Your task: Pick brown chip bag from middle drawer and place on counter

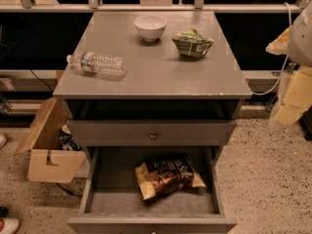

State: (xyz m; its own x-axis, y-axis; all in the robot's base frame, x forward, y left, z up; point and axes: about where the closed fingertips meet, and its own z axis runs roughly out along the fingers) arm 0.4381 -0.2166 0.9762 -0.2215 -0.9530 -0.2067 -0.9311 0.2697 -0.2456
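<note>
— Where's the pincer [292,95]?
— At the 3 o'clock edge of the view, a pale blur hanging beside the desk [161,77] and apart from it. Released, not clenched.
— And the chip bag [168,177]?
— Flat on the floor of the pulled-out drawer [146,206] at 6 o'clock, dark face up. Its long axis runs roughly 9 to 3, right end tipped toward 2.
— The desk?
— Grey. A bottle [96,64] lies at 10 o'clock, a white bowl [150,27] at 12, a green bag [192,44] at 1. The floor [263,179] is speckled, with a cardboard box [48,155] at 8.
</note>
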